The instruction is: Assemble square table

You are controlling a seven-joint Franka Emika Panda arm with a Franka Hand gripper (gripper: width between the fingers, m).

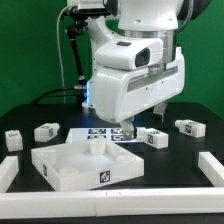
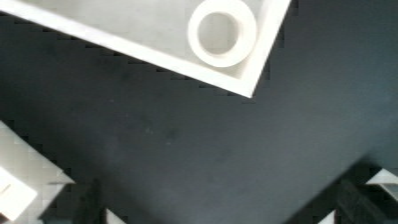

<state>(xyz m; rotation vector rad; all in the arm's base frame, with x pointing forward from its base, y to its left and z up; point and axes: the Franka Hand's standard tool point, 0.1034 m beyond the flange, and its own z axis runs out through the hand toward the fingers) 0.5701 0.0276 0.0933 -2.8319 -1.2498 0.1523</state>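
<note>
Claw [image 1: 128, 127] wide and empty, low over dark counter [image 1: 170, 197] just beyond panel [image 1: 70, 165], legs [image 1: 152, 138] on either side.

The square panel [image 1: 70, 165] lies on the table [image 1: 165, 195], with the marker board [image 1: 100, 132] just behind it and my gripper [image 1: 130, 128] above the bare table beside the panel. Behind the panel, the first leg [image 1: 45, 130] and second leg [image 1: 12, 138] lie toward the exterior view's left, and the third leg [image 1: 152, 138] and fourth leg [image 1: 188, 127] toward its right. The left bar [image 1: 8, 172] and right bar [image 1: 212, 165] flank the panel.

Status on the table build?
Gripper open, empty, low beside tabletop. Four legs loose around it, none fitted. Nothing in the way.
</note>
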